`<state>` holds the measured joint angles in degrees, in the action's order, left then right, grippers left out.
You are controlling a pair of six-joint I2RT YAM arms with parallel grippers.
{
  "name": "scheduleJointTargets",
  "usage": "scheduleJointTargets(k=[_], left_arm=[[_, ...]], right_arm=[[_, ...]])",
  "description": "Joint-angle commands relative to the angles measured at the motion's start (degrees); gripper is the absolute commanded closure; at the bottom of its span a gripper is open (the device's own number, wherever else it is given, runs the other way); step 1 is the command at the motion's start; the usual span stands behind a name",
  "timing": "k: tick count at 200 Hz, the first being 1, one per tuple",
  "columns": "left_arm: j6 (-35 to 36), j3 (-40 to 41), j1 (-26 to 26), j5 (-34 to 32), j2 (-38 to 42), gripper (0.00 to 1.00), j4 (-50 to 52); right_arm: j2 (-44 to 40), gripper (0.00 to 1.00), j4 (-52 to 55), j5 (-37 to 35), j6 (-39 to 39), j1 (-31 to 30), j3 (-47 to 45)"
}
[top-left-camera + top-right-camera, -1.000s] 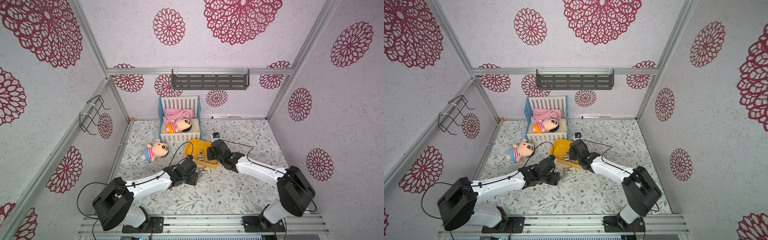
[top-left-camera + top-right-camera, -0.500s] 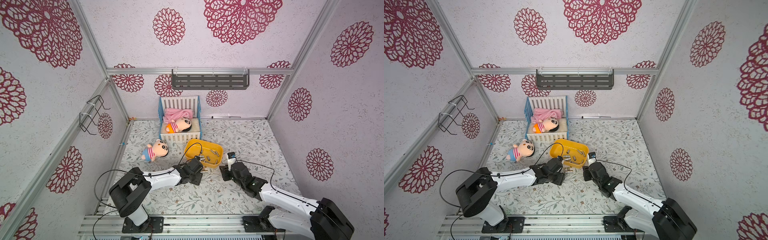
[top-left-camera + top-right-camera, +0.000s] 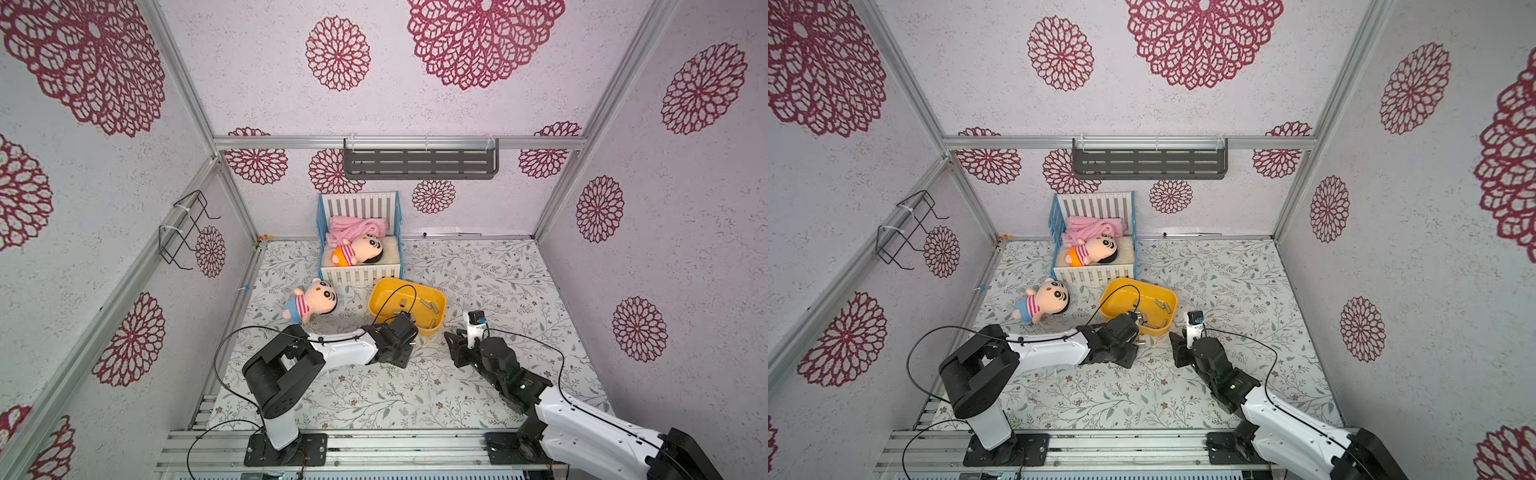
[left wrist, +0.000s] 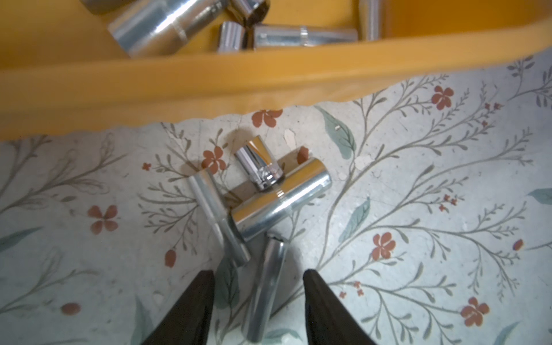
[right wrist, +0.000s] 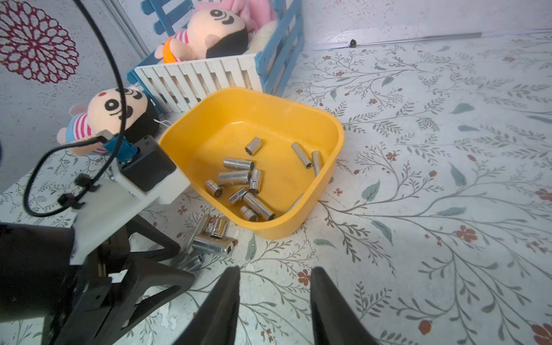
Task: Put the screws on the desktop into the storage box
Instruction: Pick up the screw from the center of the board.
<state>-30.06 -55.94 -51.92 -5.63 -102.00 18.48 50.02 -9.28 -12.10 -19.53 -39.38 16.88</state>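
1. The right arm made the biggest move. A second ago it reached over the box (image 5: 268,230). Now it has drawn back toward the near edge of the desk (image 3: 478,399). The right gripper (image 5: 274,271) hangs over bare desk off the box's near right corner, jaws apart with nothing between them. I judge its drop is done, which leaves room for the other arm.
2. The left arm has stayed at the box's near wall. The left gripper (image 4: 258,271) has narrowed but is not yet closed: one jaw stands on each side of a slim screw (image 4: 265,292) without touching it. The next pick looks begun, not made.
3. Counted: two arms, one desk, one crib (image 3: 361,274) at the desk's back edge, and one box mid-desk, just in front of the crib.
4. There are two dolls: one in the crib (image 3: 361,253), one on the desk (image 3: 311,299) left of the box.
5. About eleven screws (image 5: 239,163) lie in the box; one against its wall is hard to tell. Four (image 4: 280,200) remain on the desk in a cluster just outside the box's near wall. The task seems roughly three-quarters done.
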Motion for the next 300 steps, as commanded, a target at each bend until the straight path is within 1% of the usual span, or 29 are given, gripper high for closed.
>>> scheduleJointTargets(k=[1, 9, 41, 55, 110, 121, 126, 146, 174, 192, 214, 234, 251, 261, 283, 300], left_arm=[[-0.52, -0.09, -0.64, -0.23, 0.02, 0.51, 2.6], [-0.73, 0.19, -0.66, -0.25, 0.46, 0.52, 2.61], [-1.06, -0.58, -1.31, -0.66, -0.37, 0.66, 4.09], [-0.85, -1.88, -2.07, -1.96, -1.63, 0.71, 5.56], [0.36, -4.53, -3.71, -3.4, -4.12, 0.72, 8.77], [0.45, -5.43, -4.2, -4.84, -4.59, 0.73, 10.3], [0.45, -5.64, -4.52, -5.55, -4.77, 0.75, 10.69], [0.8, -6.86, -5.76, -8.16, -5.77, 0.76, 12.63], [1.97, -8.28, -7.31, -8.22, -7.08, 0.85, 13.92], [2.4, -8.57, -8.59, -8.47, -6.46, 0.95, 14.15], [2.25, -8.57, -10.1, -9.73, -3.47, 0.96, 14.04], [2.35, -9.3, -11.9, -9.31, 0.03, 0.96, 13.91], [2.18, -10.66, -13.02, -8.87, 2.56, 1.0, 13.41], [1.91, -11.77, -13.03, -9.05, 3.47, 1.0, 12.34], [0.84, -16.18, -12.13, -15.32, 3.38, 1.0, 11.74], [-0.28, -19.54, -9.24, -15.07, 2.35, 1.0, 11.67]], right_arm=[[-0.89, 0.56, -2.65, -0.46, 1.25, 0.09, 0.75], [-1.1, 0.57, -2.25, -1.11, 1.26, 0.09, 0.89], [-2.76, 0.56, -2.32, -1.53, 1.25, 0.09, 0.24], [-2.91, 0.56, -2.26, -1.79, 1.27, 0.09, 0.22], [-3.0, 0.56, -1.9, -3.64, 1.0, 0.0, 0.05], [-3.17, 0.56, -1.5, -4.9, 0.82, 0.0, 0.15], [-3.28, 0.56, -1.32, -5.47, 0.73, 0.01, 0.07], [-4.1, 0.56, -0.93, -6.6, 0.46, 0.0, -0.19], [-5.45, 0.56, -0.44, -7.61, 0.28, 0.07, -0.38], [-6.63, 0.56, 0.32, -9.21, 0.04, 0.0, -0.38], [-9.02, 0.55, 1.04, -11.92, -0.47, 0.0, -1.05], [-11.35, 0.54, 0.93, -11.79, -0.6, 0.0, -1.84], [-12.29, 0.53, 1.15, -11.47, -0.52, 0.0, -2.0], [-12.55, 0.52, 1.34, -11.37, -0.51, 0.01, -1.86], [-13.26, 0.5, 1.72, -11.81, -0.77, 0.01, -2.07], [-13.46, 0.48, 1.54, -11.55, -0.86, 0.0, -2.22]])
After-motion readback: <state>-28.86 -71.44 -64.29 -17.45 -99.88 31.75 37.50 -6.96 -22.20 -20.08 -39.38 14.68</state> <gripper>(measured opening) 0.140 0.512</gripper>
